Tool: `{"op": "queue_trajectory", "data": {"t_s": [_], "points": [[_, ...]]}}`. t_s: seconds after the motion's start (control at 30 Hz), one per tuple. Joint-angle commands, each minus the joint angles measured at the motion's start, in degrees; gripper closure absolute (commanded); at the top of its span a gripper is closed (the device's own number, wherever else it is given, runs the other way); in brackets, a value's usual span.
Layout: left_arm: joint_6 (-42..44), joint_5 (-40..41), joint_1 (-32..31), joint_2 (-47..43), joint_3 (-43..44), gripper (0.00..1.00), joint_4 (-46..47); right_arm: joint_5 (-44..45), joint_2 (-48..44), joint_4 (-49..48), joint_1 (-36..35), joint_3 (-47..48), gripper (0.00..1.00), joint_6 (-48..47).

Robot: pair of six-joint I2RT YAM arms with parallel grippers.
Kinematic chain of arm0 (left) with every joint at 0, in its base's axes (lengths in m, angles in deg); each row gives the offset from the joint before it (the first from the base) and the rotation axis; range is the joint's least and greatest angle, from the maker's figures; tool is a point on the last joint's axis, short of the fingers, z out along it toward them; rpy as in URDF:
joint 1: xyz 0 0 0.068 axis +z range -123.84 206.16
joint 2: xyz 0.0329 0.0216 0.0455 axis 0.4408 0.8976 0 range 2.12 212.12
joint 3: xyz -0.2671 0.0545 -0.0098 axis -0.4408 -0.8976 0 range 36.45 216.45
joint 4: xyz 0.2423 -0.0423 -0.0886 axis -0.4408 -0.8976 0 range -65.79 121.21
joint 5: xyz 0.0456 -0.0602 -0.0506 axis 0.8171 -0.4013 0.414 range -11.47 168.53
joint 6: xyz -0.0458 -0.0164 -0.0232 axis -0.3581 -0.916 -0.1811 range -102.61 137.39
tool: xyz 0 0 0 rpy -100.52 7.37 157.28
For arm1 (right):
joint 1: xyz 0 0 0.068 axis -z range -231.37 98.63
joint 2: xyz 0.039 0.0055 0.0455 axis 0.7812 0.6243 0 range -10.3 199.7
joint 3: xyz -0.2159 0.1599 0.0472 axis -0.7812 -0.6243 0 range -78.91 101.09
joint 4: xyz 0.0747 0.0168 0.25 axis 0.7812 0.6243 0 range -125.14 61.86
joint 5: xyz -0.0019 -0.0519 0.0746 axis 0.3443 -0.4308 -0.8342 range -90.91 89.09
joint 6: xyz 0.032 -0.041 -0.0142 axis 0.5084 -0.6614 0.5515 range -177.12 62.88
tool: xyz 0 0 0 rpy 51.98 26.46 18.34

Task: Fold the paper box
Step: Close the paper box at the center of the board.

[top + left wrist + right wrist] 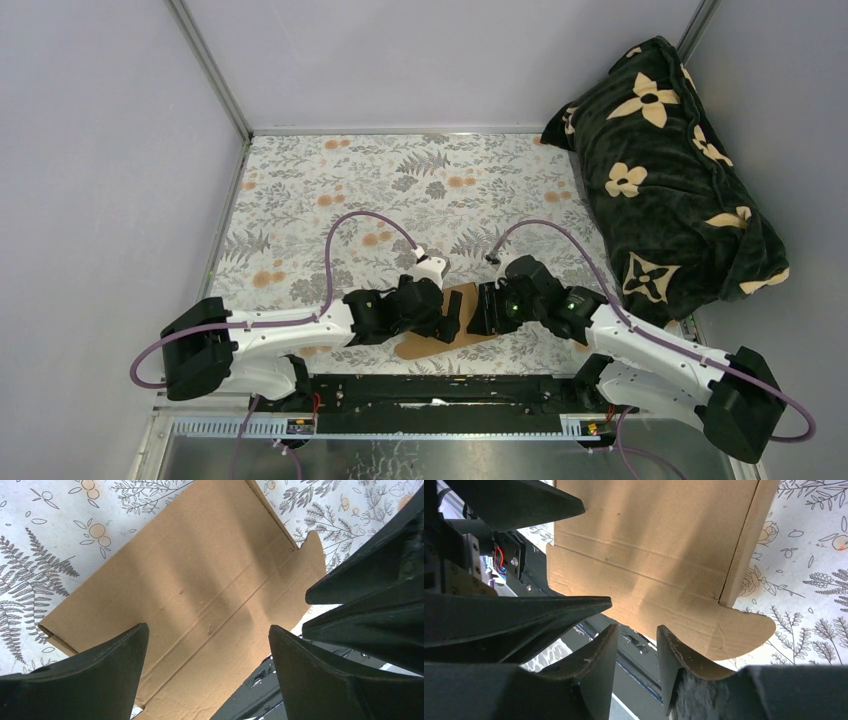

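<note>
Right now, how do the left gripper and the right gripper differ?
The left gripper has its jaws spread wide; the right gripper has them close together, with only a narrow empty gap. The left gripper hangs over the middle of the box; the right gripper sits at its rounded flap. Both are black, point down at the box and hold nothing.

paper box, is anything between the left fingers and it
Nothing visible does. The left fingers stand spread over the paper box, with bare cardboard showing between them. The right fingers sit off to one side at its edge, not in between.
</note>
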Motion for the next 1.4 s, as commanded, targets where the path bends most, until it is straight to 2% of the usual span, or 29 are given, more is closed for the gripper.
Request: {"op": "queue_trajectory", "data": {"t_s": [0.0,0.17,0.4,0.63,1.0,1.37], "points": [[2.31,3.09,-0.26,-1.4,1.89,0.03,-1.61,0.32,2.0,-5.41,-1.0,-1.37,0.58,1.2],[4.23,3.98,0.98,-3.84,2.16,0.01,-2.95,0.76,3.07,-7.05,-1.05,-2.61,0.58,1.65],[7.52,-1.72,8.71,-6.16,-0.84,0.01,0.72,1.3,4.13,-8.24,-1.05,-3.73,0.58,1.74],[10.42,-8.89,15.92,-0.63,-2.22,0.02,6.56,1.89,5.93,-9.32,-1.04,-3.93,0.58,1.32],[12.47,-16.21,18.37,10.37,-0.8,0.02,12.82,5.3,6.93,-12.22,-1.05,-5.04,0.58,1.41],[11.94,-17.95,18.39,9.32,-2.09,0.02,13.87,11.39,6.14,-21.01,-1.22,-10.8,0.6,2.88]]}}
